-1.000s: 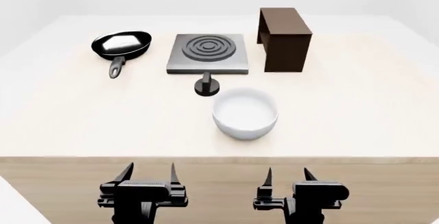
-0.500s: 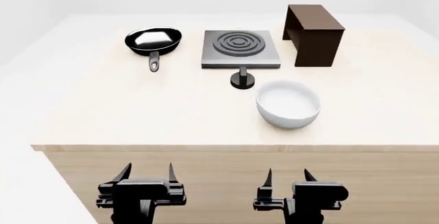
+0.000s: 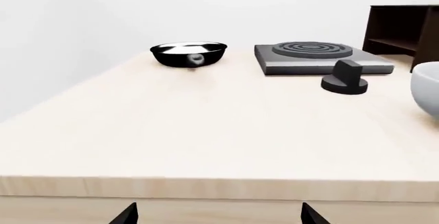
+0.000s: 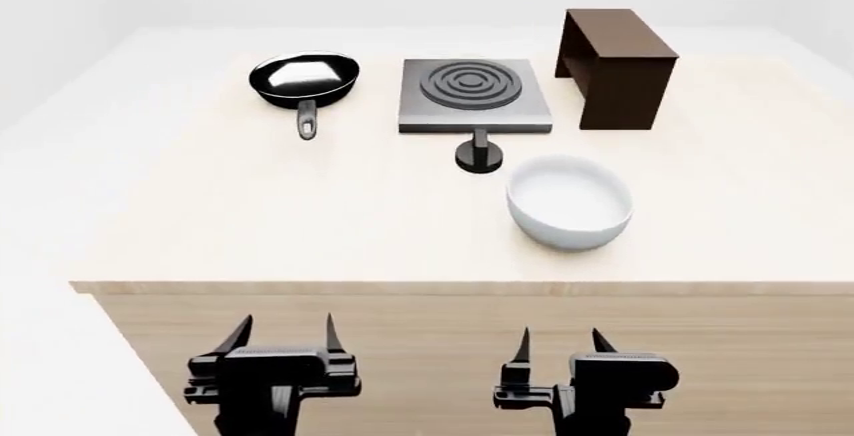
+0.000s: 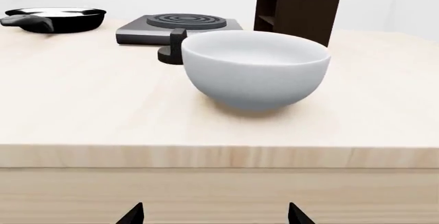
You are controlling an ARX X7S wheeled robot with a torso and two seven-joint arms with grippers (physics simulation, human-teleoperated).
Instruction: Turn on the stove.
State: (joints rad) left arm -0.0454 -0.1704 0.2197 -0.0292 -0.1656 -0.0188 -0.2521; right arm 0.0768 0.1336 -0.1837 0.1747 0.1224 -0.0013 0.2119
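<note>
The stove [image 4: 475,96] is a flat grey square hotplate with ring burner at the table's back middle, also in the left wrist view [image 3: 321,58] and right wrist view [image 5: 177,27]. Its black ridged knob [image 4: 479,154] stands just in front of it, seen clearly as the knob [image 3: 345,78] and half hidden behind the bowl as the knob [image 5: 171,47]. My left gripper [image 4: 283,334] and right gripper [image 4: 561,341] hang open and empty below the table's front edge, far from the knob. Only the fingertips [image 3: 127,214] [image 5: 132,214] show in the wrist views.
A white bowl [image 4: 570,201] sits in front of the knob, slightly right. A black frying pan [image 4: 303,81] lies left of the stove. A dark brown shelf [image 4: 617,54] stands to its right. The wooden table's front edge [image 4: 454,287] faces the grippers.
The head view has swung, so the table's things have shifted right in the picture and the table's left corner has come into sight. Both grippers stay open and in place.
</note>
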